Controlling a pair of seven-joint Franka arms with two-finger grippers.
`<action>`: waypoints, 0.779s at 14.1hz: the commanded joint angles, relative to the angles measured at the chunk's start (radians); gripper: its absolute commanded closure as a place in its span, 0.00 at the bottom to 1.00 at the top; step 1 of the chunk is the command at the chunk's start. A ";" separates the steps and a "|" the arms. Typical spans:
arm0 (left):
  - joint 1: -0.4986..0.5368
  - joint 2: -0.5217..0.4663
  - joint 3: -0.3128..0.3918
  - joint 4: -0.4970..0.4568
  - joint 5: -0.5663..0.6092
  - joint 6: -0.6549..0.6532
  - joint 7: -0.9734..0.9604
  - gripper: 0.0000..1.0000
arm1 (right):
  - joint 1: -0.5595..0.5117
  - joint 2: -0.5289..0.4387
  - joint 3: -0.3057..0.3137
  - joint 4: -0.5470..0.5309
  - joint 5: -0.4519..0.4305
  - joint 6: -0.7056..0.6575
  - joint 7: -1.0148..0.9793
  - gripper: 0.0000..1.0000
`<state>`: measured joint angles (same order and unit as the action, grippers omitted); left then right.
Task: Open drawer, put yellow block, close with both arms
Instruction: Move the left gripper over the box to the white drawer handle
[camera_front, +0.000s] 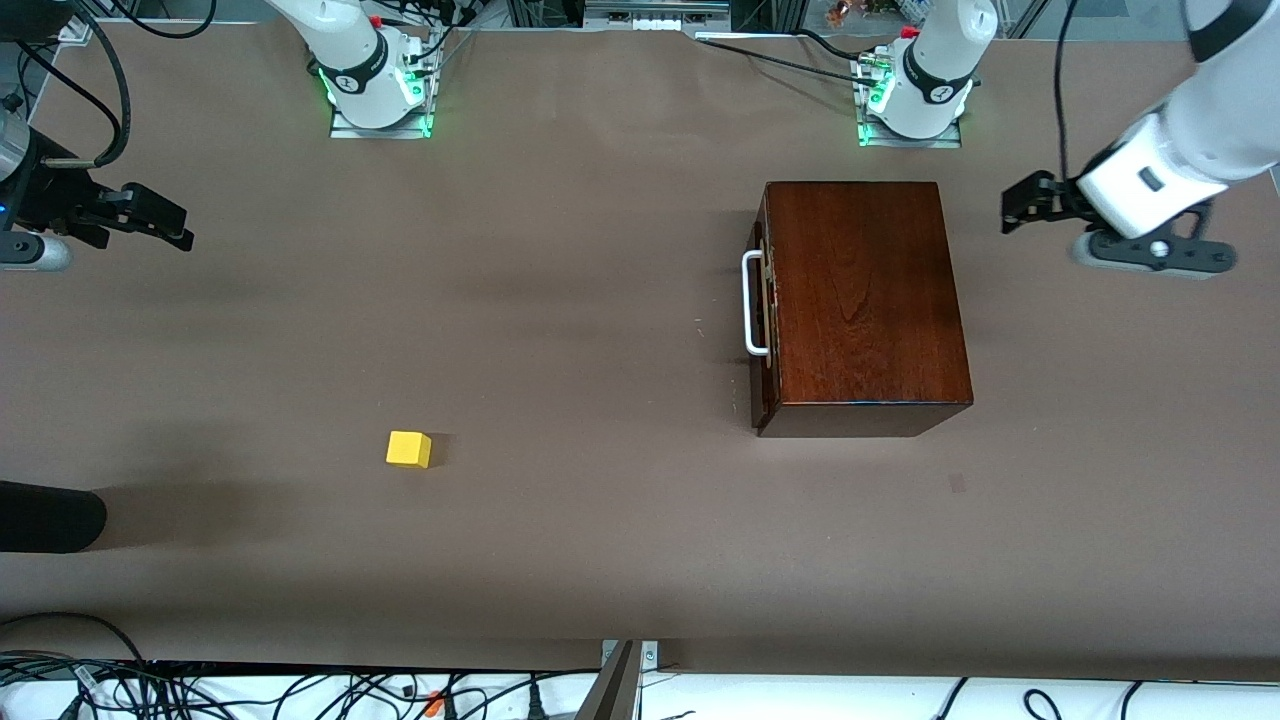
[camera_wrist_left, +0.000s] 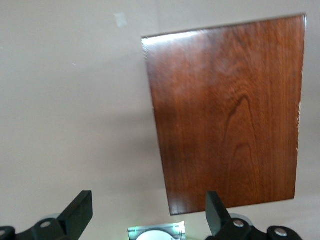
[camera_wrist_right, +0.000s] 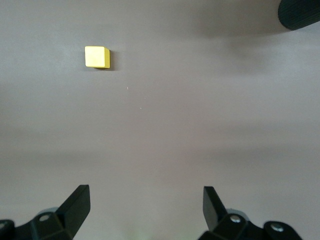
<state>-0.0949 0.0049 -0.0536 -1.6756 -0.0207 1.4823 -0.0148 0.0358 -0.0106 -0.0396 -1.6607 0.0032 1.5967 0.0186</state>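
Note:
The dark mahogany box stands on the table near the left arm's base. Its drawer is shut: only the dark front and the white U-shaped handle show, facing the right arm's end, and the pale tray is hidden. The yellow block lies on the table nearer the front camera, toward the right arm's end. My left gripper is open and empty over the table beside the box; its wrist view shows the box top. My right gripper is open and empty; its wrist view shows the block.
A black rounded object juts in at the right arm's end of the table, nearer the front camera than the block, and shows in the right wrist view. The left arm's base shows in the left wrist view. Cables lie along the table's front edge.

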 joint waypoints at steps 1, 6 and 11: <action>-0.012 0.085 -0.057 0.042 0.007 -0.005 -0.011 0.00 | -0.016 0.000 0.014 0.002 0.001 0.002 -0.015 0.00; -0.101 0.288 -0.216 0.193 0.025 0.039 -0.272 0.00 | -0.016 -0.002 0.014 0.002 0.001 0.000 -0.015 0.00; -0.336 0.498 -0.210 0.353 0.152 0.050 -0.477 0.00 | -0.016 -0.002 0.014 0.002 0.001 0.000 -0.015 0.00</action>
<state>-0.3445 0.3971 -0.2750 -1.4433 0.0691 1.5533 -0.4092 0.0358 -0.0106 -0.0390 -1.6609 0.0032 1.5970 0.0186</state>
